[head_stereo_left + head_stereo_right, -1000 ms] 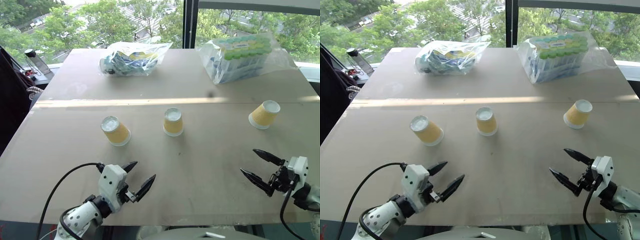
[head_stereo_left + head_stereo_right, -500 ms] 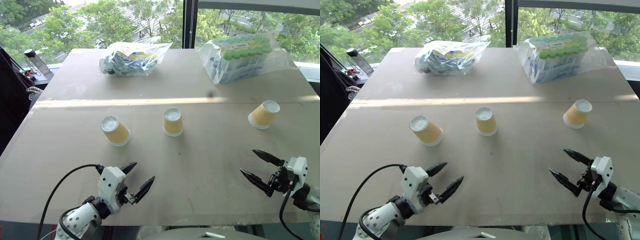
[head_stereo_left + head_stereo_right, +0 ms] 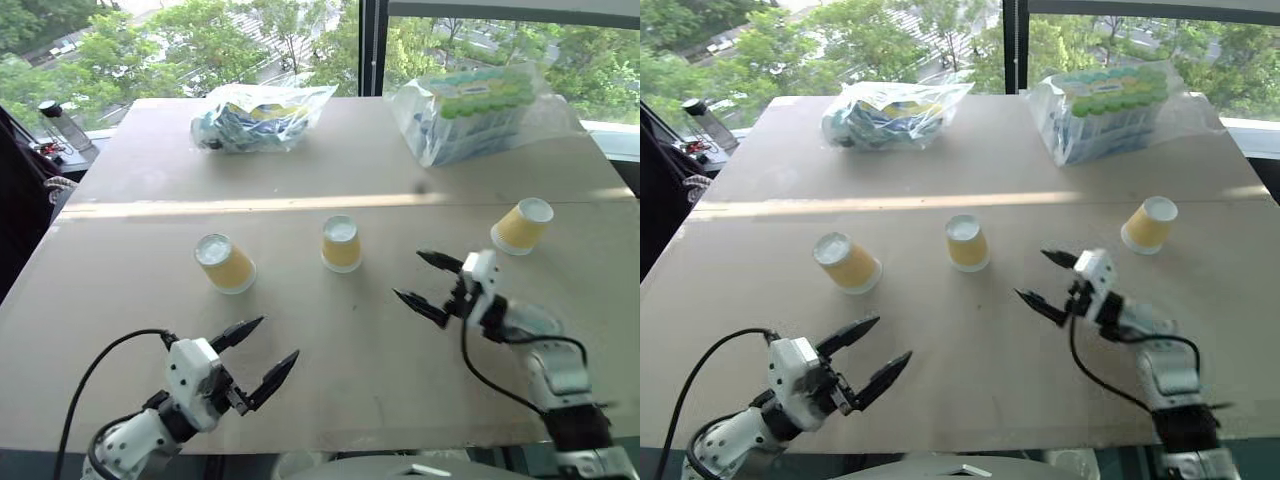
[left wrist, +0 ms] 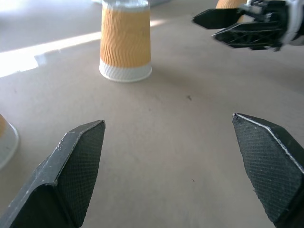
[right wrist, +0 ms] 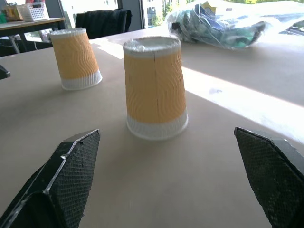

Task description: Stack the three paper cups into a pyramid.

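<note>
Three yellow paper cups stand upside down, apart, in a row across the table: the left cup [image 3: 226, 264], the middle cup [image 3: 341, 243] and the right cup [image 3: 521, 226]. No pyramid stands. My right gripper [image 3: 408, 275] is open and empty, low over the table just right of the middle cup [image 5: 156, 88] and pointing at it. The left cup [image 5: 76, 58] stands beyond. My left gripper [image 3: 278, 340] is open and empty near the front edge, below the left cup. Its wrist view looks toward the middle cup [image 4: 125, 40] and the right gripper [image 4: 205, 26].
Two clear plastic bags of packaged goods lie at the back, one at back left [image 3: 255, 115] and one at back right [image 3: 480, 105]. A seam [image 3: 200, 207] crosses the table behind the cups. A bottle [image 3: 58, 120] stands off the table's left side.
My right gripper has swung left and forward from the front right corner to beside the middle cup. The left gripper has risen a little. Cups unmoved.
</note>
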You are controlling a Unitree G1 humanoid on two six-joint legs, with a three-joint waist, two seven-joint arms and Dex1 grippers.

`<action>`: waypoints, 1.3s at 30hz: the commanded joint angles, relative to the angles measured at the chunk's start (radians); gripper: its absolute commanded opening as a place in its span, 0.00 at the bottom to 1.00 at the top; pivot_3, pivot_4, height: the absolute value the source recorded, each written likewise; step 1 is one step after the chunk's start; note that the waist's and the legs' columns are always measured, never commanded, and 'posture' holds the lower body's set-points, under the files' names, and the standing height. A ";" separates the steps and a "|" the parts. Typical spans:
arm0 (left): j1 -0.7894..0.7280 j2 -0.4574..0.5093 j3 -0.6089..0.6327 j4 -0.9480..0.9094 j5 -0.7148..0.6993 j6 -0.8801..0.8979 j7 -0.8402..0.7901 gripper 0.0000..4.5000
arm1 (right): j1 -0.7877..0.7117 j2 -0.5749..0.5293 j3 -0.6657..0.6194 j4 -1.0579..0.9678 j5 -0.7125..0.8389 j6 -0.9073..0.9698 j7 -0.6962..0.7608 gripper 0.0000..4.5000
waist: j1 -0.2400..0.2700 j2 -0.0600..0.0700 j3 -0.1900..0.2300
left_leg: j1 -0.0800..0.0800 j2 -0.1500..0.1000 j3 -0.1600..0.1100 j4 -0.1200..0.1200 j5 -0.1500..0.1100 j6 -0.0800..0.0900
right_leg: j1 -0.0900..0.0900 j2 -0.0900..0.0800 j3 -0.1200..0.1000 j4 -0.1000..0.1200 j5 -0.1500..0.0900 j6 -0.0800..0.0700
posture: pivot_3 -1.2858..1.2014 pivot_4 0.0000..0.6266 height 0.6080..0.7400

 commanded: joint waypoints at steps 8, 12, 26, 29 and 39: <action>0.029 0.007 0.129 -0.003 -0.072 -0.079 -0.076 0.98 | -0.295 0.195 0.075 0.264 -0.081 -0.051 -0.089 1.00 | -0.005 -0.001 -0.001 | -0.001 -0.001 0.001 0.000 0.000 0.000 | -0.001 0.000 -0.003 -0.003 0.000 0.000 | 0.52 0.24 1.00; 0.029 -0.003 0.139 -0.002 -0.069 -0.083 -0.075 0.98 | -0.310 0.207 0.086 0.291 -0.078 -0.054 -0.056 1.00 | -0.017 -0.001 0.000 | -0.001 -0.001 0.001 -0.001 0.000 0.000 | -0.002 0.000 -0.003 -0.002 0.000 0.000 | 0.52 0.24 1.00; -0.068 0.015 0.092 -0.029 -0.068 -0.031 -0.061 1.00 | -0.288 0.172 0.049 0.247 -0.092 -0.046 -0.085 0.49 | -0.027 -0.001 0.000 | 0.000 -0.001 0.001 -0.001 0.000 0.000 | -0.002 0.000 -0.002 0.000 0.000 0.000 | 0.52 0.24 1.00; -0.157 0.022 0.036 -0.070 -0.065 0.019 -0.029 1.00 | -0.279 0.120 -0.008 0.243 -0.084 -0.035 -0.113 0.49 | -0.019 -0.001 0.000 | -0.001 -0.001 0.001 0.000 0.000 0.000 | -0.002 0.000 -0.003 0.000 0.000 0.000 | 0.52 0.24 1.00; -0.234 0.051 -0.059 -0.110 -0.054 0.100 -0.017 1.00 | -0.255 0.077 -0.051 0.210 -0.055 -0.007 -0.116 1.00 | -0.047 -0.001 0.000 | -0.001 -0.001 0.002 -0.002 0.000 0.000 | -0.004 0.000 -0.001 0.001 0.000 0.000 | 0.52 0.24 1.00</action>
